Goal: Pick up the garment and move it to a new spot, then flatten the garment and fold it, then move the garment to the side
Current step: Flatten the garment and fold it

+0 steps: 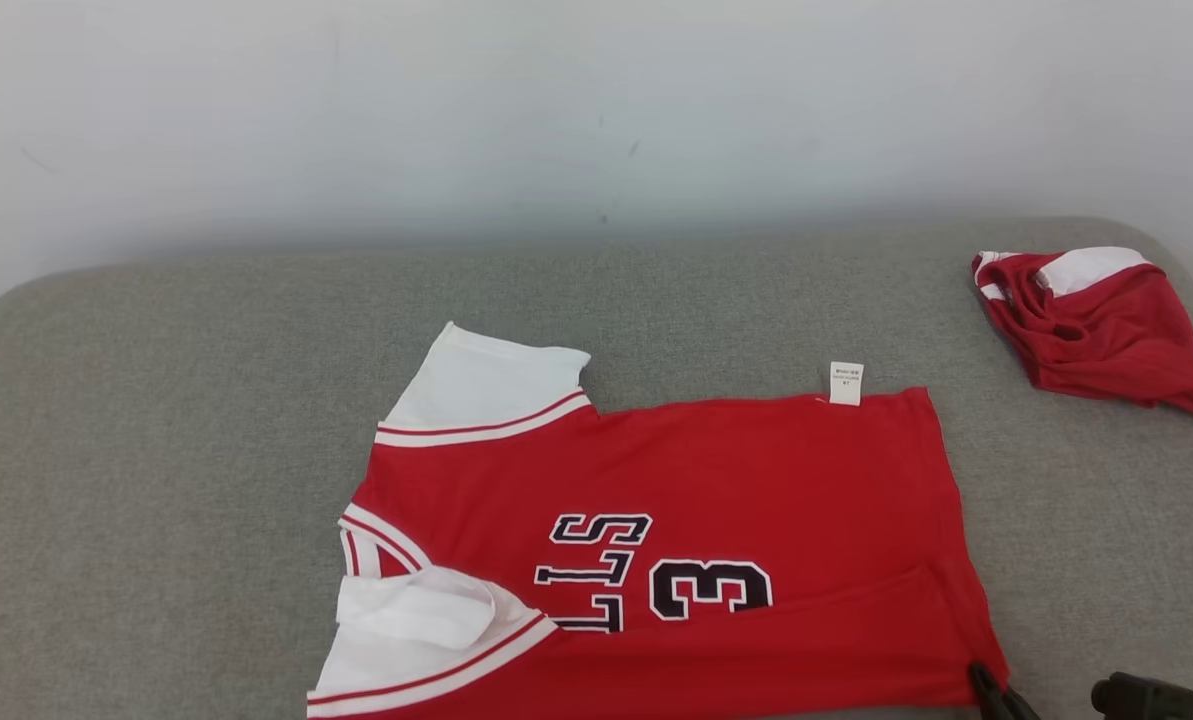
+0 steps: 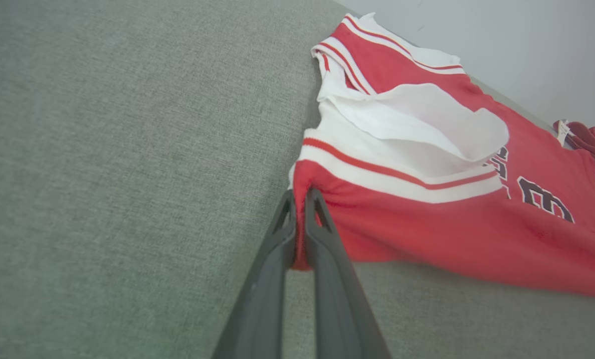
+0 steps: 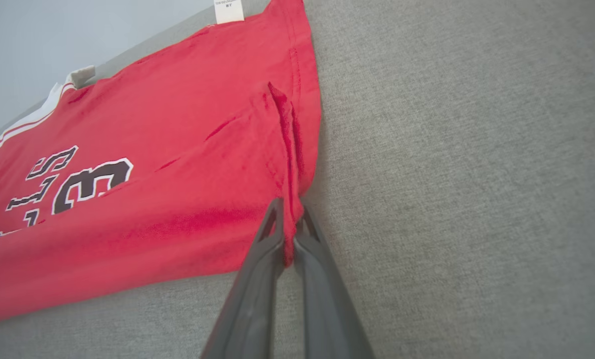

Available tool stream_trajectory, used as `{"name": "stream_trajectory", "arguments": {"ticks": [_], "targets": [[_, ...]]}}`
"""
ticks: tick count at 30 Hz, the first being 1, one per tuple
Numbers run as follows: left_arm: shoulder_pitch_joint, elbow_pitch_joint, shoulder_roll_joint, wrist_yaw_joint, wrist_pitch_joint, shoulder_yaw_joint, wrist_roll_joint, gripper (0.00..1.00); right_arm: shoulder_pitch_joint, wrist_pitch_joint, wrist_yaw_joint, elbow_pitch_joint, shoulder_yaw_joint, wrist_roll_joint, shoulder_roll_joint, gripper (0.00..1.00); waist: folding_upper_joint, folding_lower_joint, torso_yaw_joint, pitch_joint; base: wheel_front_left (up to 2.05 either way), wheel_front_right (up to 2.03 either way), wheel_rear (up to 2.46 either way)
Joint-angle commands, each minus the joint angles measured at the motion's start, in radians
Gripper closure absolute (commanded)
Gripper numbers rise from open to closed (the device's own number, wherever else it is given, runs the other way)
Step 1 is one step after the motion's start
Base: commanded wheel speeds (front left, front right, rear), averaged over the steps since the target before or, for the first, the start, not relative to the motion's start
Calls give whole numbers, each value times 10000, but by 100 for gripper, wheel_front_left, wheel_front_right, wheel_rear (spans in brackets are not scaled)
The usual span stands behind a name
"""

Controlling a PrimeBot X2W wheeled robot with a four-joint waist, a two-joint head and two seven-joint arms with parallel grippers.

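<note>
Left wrist view: left jaws pinch shirt at sleeve-end near corner; right jaws pinch hem corner. Shirt lies spread on surface ahead of both jaws, long axis running between them.

Looks like a plain indoor room, home or test space; cannot tell which. Shows a grey woven pad with rounded far corners against a plain, scuffed white wall. Holds a red jersey near and crumpled red cloth far right.
</note>
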Motion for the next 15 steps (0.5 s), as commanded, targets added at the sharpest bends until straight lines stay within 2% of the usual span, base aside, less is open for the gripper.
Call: {"name": "stream_trajectory", "arguments": {"ticks": [1, 2, 3, 4, 10, 15], "targets": [[205, -16, -26, 42, 6, 2, -130, 100, 230, 152, -27, -109, -237, -144, 129, 100, 0, 1, -13, -39, 0, 0, 0], [242, 7, -11, 79, 15, -18, -81, 100, 295, 195, -27, -197, -393, -299, 199, 100, 0, 1, -14, -70, 0, 0, 0], [212, -6, 54, 114, 5, -50, 74, 46, 310, 205, -27, -305, -517, -397, 306, 8, 0, 1, -16, -86, 0, 0, 0], [181, -41, 43, 128, -13, -28, 131, 0, 345, 217, -27, -408, -620, -461, 445, 0, 0, 1, -15, -129, 0, 0, 0], [67, -565, -126, 111, -64, 531, 770, 0, 409, -80, -27, -1110, -858, -1342, 728, 0, 0, 1, -45, -279, 0, 0, 0], [146, -1423, -418, -213, -51, 1422, 1720, 0, 260, -460, -27, -1506, -994, -1531, 896, 0, 0, 1, -68, -335, 0, 0, 0]]}}
